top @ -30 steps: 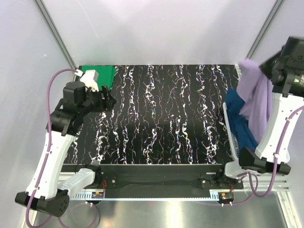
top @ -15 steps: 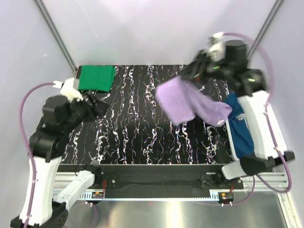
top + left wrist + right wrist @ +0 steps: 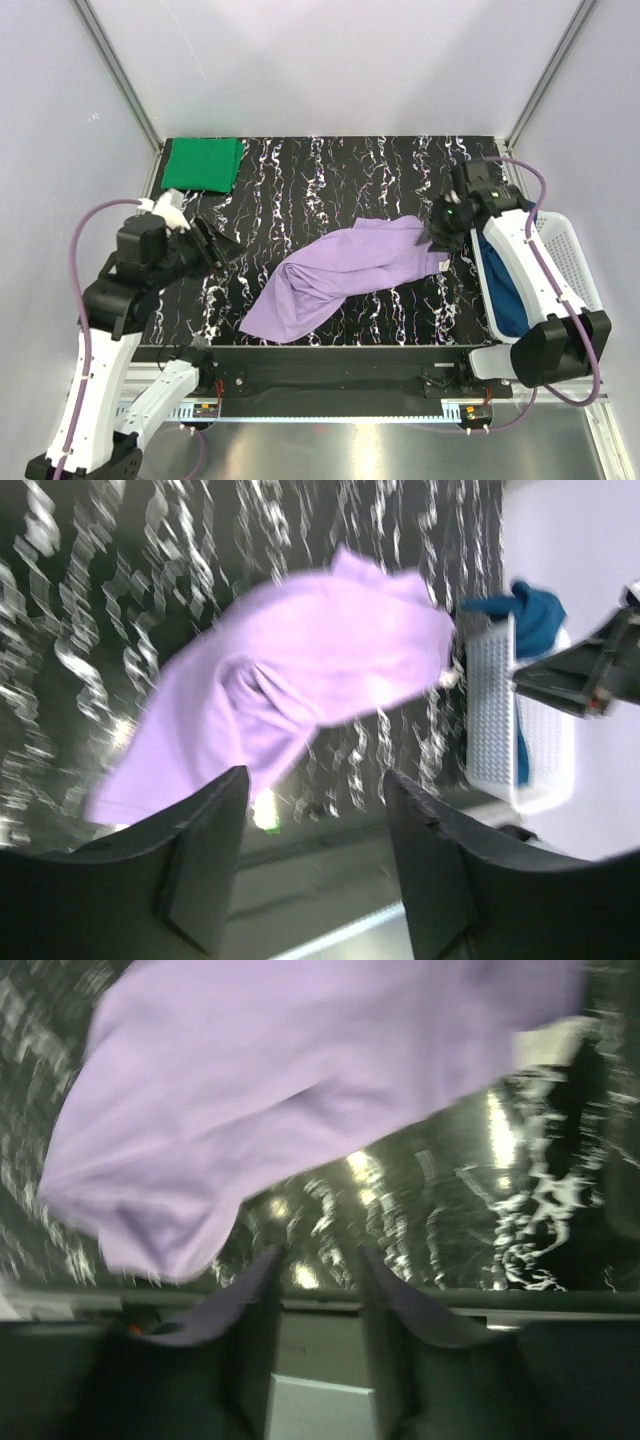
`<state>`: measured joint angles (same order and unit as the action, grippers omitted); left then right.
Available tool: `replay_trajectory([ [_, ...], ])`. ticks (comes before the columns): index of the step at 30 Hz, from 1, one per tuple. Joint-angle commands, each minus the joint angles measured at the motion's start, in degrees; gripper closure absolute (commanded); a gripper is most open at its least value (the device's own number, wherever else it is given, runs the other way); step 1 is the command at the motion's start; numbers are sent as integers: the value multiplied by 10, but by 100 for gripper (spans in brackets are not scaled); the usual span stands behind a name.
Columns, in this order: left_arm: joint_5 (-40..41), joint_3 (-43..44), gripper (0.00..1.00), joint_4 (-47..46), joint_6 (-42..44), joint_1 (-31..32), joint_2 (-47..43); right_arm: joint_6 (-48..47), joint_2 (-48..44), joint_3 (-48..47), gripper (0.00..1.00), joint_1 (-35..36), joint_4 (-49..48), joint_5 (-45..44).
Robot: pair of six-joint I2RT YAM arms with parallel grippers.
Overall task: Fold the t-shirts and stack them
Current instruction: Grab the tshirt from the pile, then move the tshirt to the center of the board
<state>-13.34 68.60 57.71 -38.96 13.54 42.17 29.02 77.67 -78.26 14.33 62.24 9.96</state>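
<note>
**One shirt folded, two to go**

One lavender shirt (image 3: 345, 275) lies crumpled in a slanting band across the middle of the table (image 3: 330, 170), its lower end near the front edge and its upper end toward the right. It is bunched and creased, not spread flat, so by my reading its folding has not begun. The green shirt (image 3: 203, 163) sits as a neat flat rectangle in the far left corner, which looks like the start of the stack. The dark blue shirt (image 3: 503, 300) hangs in a heap in the white basket (image 3: 565, 255) at the right edge of the table, not yet dealt with. So roughly a third of the work looks done.

The right gripper (image 3: 438, 235) is well above the right end of the lavender shirt, its arm bent back toward the basket. In the right wrist view its fingers stand apart with only table edge between them and the cloth lying beyond the tips, so it grips nothing.

The left gripper (image 3: 218, 250) hovers near the left side of the table, apart from the cloth and pointing toward it. Its jaws are spread and empty.
</note>
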Motion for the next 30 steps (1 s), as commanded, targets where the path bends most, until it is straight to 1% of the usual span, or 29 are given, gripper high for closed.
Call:
replay_trajectory([
  [1, -80, -41, 41, -54, -58, 20, 5, -23, -20, 70, 62, -82, -79, -54],
  [2, -72, -45, 41, -69, -66, 31, 5, -24, -9, 75, 68, -92, -94, -59],
  [4, -58, -44, 41, -74, -67, 60, 14, -26, 12, 79, 68, -112, -133, -73],
  [5, -51, -41, 41, -73, -63, 67, 19, -26, 45, 77, 54, -119, -143, -82],
  [6, -50, -38, 41, -73, -61, 78, 23, -26, 64, 72, 49, -126, -149, -85],
  [7, -50, -32, 41, -73, -60, 82, 33, -26, 84, 57, 48, -140, -156, -84],
  [8, -51, -29, 41, -74, -57, 86, 36, -26, 122, 50, 48, -140, -163, -76],
  [10, -53, -24, 41, -78, -53, 87, 46, -16, 155, 35, 48, -164, -186, -73],
  [13, -53, 0, 41, -71, -33, 89, 61, 3, 208, 24, 48, -164, -217, -85],
  [16, -41, 31, 41, -48, 5, 88, 94, 21, 242, 12, 49, -165, -226, -112],
  [17, -37, 54, 41, -44, 25, 88, 110, 24, 251, 10, 49, -165, -230, -117],
  [22, -22, 93, 40, -23, 67, 88, 148, 24, 308, -17, 53, -164, -254, -119],
  [26, -17, 117, 39, -11, 102, 87, 175, 25, 349, -50, 54, -164, -235, -132],
  [30, -13, 135, 39, -3, 122, 87, 195, 34, 364, -63, 54, -158, -231, -136],
])
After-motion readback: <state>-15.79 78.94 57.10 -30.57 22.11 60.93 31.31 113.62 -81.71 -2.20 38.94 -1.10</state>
